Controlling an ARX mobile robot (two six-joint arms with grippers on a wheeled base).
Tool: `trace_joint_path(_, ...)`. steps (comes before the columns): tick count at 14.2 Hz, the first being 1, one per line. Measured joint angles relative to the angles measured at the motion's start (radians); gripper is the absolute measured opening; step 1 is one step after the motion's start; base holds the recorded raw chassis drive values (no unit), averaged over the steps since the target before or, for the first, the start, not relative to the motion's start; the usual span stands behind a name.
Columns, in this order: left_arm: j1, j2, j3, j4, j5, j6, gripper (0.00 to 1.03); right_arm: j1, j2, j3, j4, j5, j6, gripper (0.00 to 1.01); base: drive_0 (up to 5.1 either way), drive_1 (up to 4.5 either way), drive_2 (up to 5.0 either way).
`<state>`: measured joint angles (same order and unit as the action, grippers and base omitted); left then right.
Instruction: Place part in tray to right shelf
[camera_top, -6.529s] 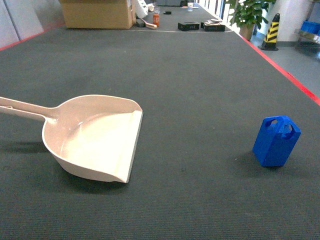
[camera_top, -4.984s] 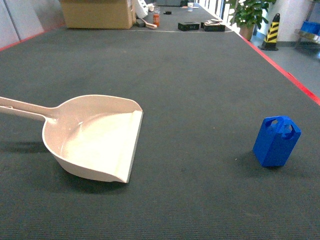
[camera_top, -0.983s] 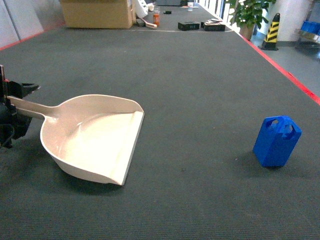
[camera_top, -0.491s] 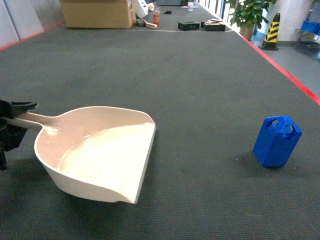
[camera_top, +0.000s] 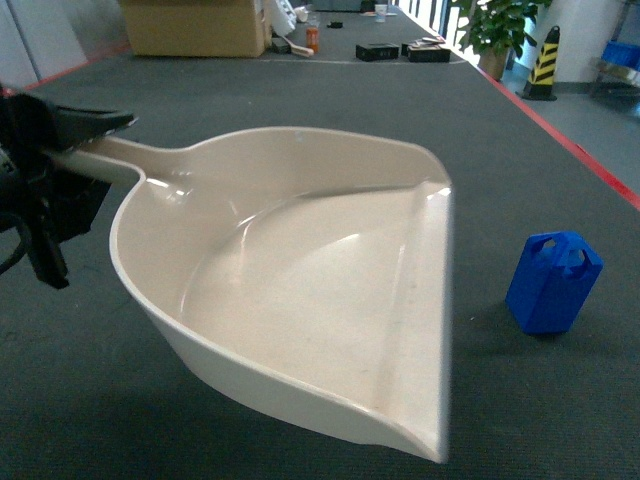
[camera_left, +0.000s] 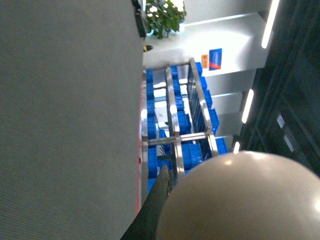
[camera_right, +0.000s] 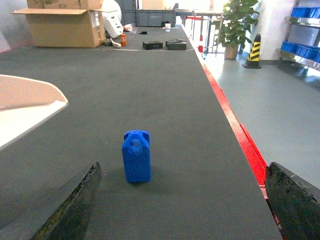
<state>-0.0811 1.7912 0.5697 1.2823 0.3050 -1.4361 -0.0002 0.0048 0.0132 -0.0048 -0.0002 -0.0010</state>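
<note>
A: Two things matter here, and the nearest is the tray, which we hold up off the counter, tilted, its flat lip turned toward the part.

B: Held how?

A: Our left tool is clamped on the tray's handle, at the end away from the part. That leaves the whole scoop free to receive the block, we judge.

B: And the part?

A: It stands upright on the counter, beyond the tray's lip, apart from it and untouched. In the right wrist view our right tool sits short of the part, its jaws spread wide and empty, one on each side of it. We think it is lined up to close on the block.

B: Farther off?

A: Past the part, a cardboard box and a potted plant. We can make out the right shelf, with blue bins on it.
</note>
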Motion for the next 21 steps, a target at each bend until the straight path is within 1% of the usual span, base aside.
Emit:
trace_joint_path(1, -0.034, -0.034, -0.005, 0.002, -0.001, 0.002, 0.14, 0.0, 0.0, 0.0, 0.0, 0.0, 0.0, 0.98, 0.0, 0.0, 0.0)
trace_joint_path(2, -0.079, -0.043, -0.005, 0.008, -0.002, 0.005, 0.14, 0.0, 0.0, 0.0, 0.0, 0.0, 0.0, 0.98, 0.0, 0.0, 0.0)
trace_joint_path(4, -0.129, 0.026, -0.005, 0.002, -0.008, 0.016, 0.14, 0.0, 0.0, 0.0, 0.0, 0.0, 0.0, 0.98, 0.0, 0.0, 0.0)
trace_joint_path(6, -0.146, 0.092, -0.005, -0.007, -0.016, 0.037, 0.14, 0.0, 0.0, 0.0, 0.0, 0.0, 0.0, 0.98, 0.0, 0.0, 0.0)
trace_joint_path(9, -0.159, 0.083, -0.011, -0.002, -0.038, 0.053, 0.14, 0.0, 0.0, 0.0, 0.0, 0.0, 0.0, 0.98, 0.0, 0.0, 0.0)
trace_joint_path(12, -0.164, 0.078, -0.011, -0.001, -0.036, 0.056, 0.13, 0.0, 0.0, 0.0, 0.0, 0.0, 0.0, 0.98, 0.0, 0.0, 0.0)
trace_joint_path(13, -0.164, 0.078, -0.011, -0.001, -0.039, 0.056, 0.13, 0.021, 0.017, 0.014, -0.06, 0.062, -0.011, 0.98, 0.0, 0.0, 0.0)
trace_joint_path(14, -0.164, 0.078, -0.011, -0.001, -0.038, 0.056, 0.13, 0.068, 0.165, 0.064, -0.113, 0.211, -0.029, 0.98, 0.0, 0.0, 0.0)
trace_joint_path(15, -0.164, 0.078, -0.012, 0.0, -0.038, 0.056, 0.13, 0.02, 0.301, 0.095, -0.043, 0.243, -0.03, 0.98, 0.0, 0.0, 0.0)
trace_joint_path(16, -0.164, 0.077, -0.012, -0.002, -0.038, 0.056, 0.13, -0.041, 0.499, 0.151, 0.11, 0.206, -0.017, 0.98, 0.0, 0.0, 0.0)
trace_joint_path(17, -0.164, 0.076, -0.012, 0.0, -0.036, 0.056, 0.13, -0.035, 0.739, 0.244, 0.249, 0.146, -0.002, 0.98, 0.0, 0.0, 0.0)
trace_joint_path(18, -0.164, 0.076, -0.012, -0.001, -0.037, 0.056, 0.13, -0.017, 0.879, 0.308, 0.294, 0.129, 0.006, 0.98, 0.0, 0.0, 0.0)
trace_joint_path(19, -0.164, 0.076, -0.012, -0.001, -0.038, 0.056, 0.13, 0.005, 1.033, 0.39, 0.305, 0.111, 0.016, 0.98, 0.0, 0.0, 0.0)
trace_joint_path(20, -0.164, 0.076, -0.012, -0.001, -0.038, 0.056, 0.13, 0.022, 1.112, 0.438, 0.311, 0.11, 0.017, 0.98, 0.0, 0.0, 0.0)
trace_joint_path(21, -0.164, 0.076, -0.013, -0.001, -0.039, 0.056, 0.13, 0.043, 1.226, 0.53, 0.273, 0.1, 0.032, 0.98, 0.0, 0.0, 0.0)
